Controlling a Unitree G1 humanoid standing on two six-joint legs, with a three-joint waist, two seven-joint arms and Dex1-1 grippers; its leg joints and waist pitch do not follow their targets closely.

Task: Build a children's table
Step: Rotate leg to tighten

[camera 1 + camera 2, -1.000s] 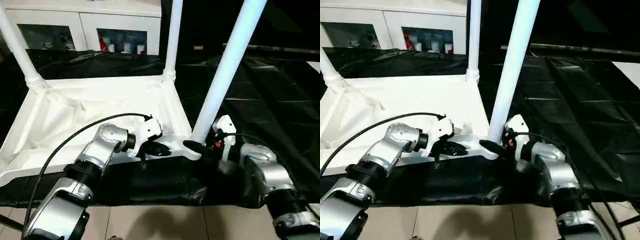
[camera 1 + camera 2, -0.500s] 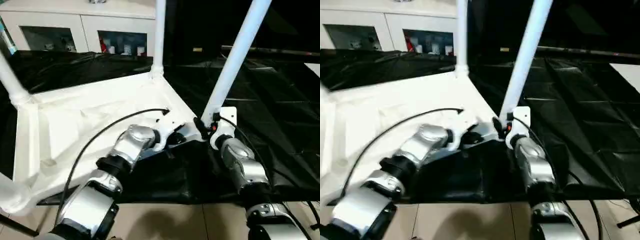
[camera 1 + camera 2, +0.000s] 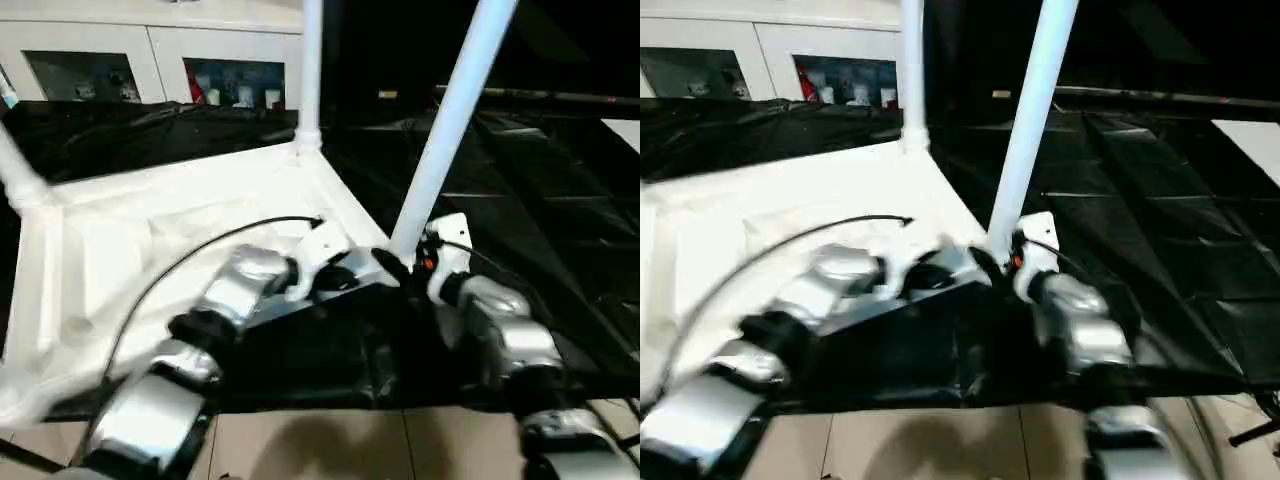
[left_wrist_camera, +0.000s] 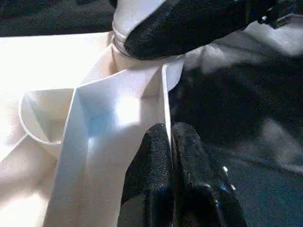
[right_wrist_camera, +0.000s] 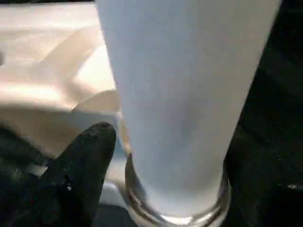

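Lying upside down on the black-cloth-covered work table (image 3: 560, 190), the children's table (image 3: 180, 230) is seen with its ribbed underside facing up and its near edge along the front edge of the cloth. At its far left corner a white leg (image 3: 15, 175) is seated in its socket and leans out of the picture. Further right, the left gripper (image 4: 171, 142) is reached in at the near rim of the white top, close to the near right corner; in the left wrist view its two black fingers (image 4: 151, 161) are pressed together with the thin upright wall of the rim pinched between them. At the far right corner a second leg (image 3: 310, 70) is set upright in its socket. At the near right corner a third leg (image 3: 450, 120) is stood in its socket, tilted slightly to the right as it rises. The right gripper (image 3: 395, 268) is placed at the foot of this leg, just above the socket collar; one black finger (image 5: 80, 161) is seen lying against the side of the tube in the right wrist view, while the other finger is hidden, so how tightly the tube is clasped cannot be told. White cabinets (image 3: 150, 60) are stood behind the work table.
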